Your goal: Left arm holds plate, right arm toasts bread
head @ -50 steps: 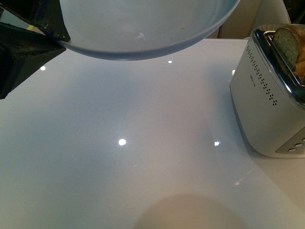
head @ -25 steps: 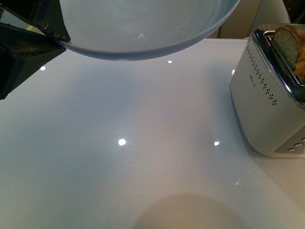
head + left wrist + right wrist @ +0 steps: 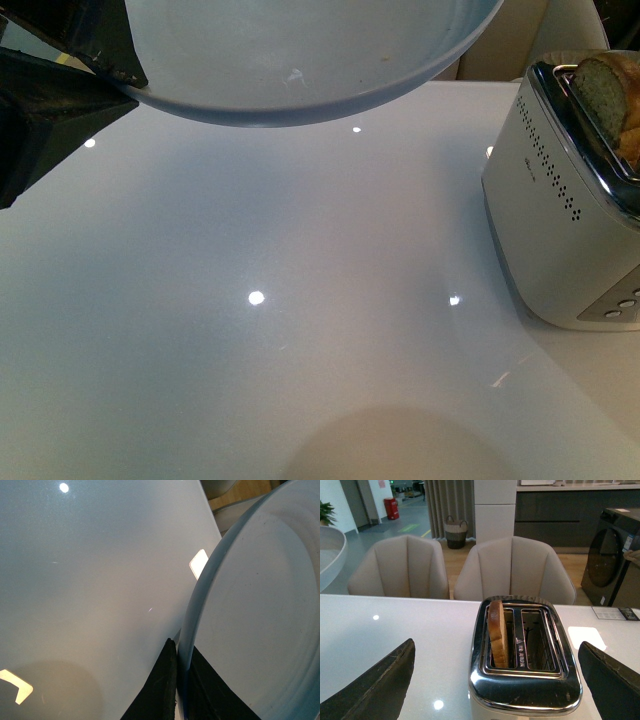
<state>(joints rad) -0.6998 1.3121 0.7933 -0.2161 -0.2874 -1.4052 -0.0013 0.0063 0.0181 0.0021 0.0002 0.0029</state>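
The pale blue-grey plate point(image 3: 300, 60) hangs above the white table at the top of the front view, held by its rim. My left gripper point(image 3: 110, 70) is shut on the plate; in the left wrist view its black fingers point(image 3: 165, 680) pinch the plate point(image 3: 260, 605) edge. The bread point(image 3: 496, 632) stands upright in one slot of the toaster point(image 3: 525, 680), its top sticking out; it also shows as the bread point(image 3: 603, 90) in the front view. My right gripper point(image 3: 500, 680) is open, wide apart, above the toaster and clear of the bread.
The white and chrome toaster point(image 3: 560, 210) stands at the table's right side; its second slot point(image 3: 539, 640) holds nothing. Two beige chairs point(image 3: 515, 570) stand beyond the table's far edge. A glossy white tabletop point(image 3: 300, 300) spreads below the plate.
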